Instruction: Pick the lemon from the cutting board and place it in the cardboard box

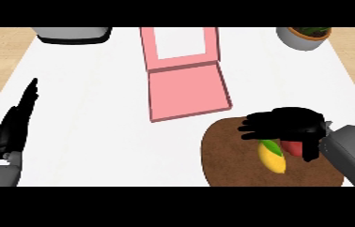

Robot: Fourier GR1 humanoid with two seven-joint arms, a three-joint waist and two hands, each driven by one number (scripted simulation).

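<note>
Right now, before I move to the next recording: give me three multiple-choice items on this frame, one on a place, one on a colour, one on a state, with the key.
1. Where does the lemon lie?
A. in the box
B. on the cutting board
C. beside the plant pot

2. What colour is the open box?
A. pink
B. blue
C. green

3. How is the left hand?
A. curled round the lemon
B. pressed on the box
C. open, fingers straight, at the left edge

Key: 1 B, the lemon rests on the brown board under the right hand. 2 A, its floor and lid are pink. 3 C, it holds nothing.
</note>
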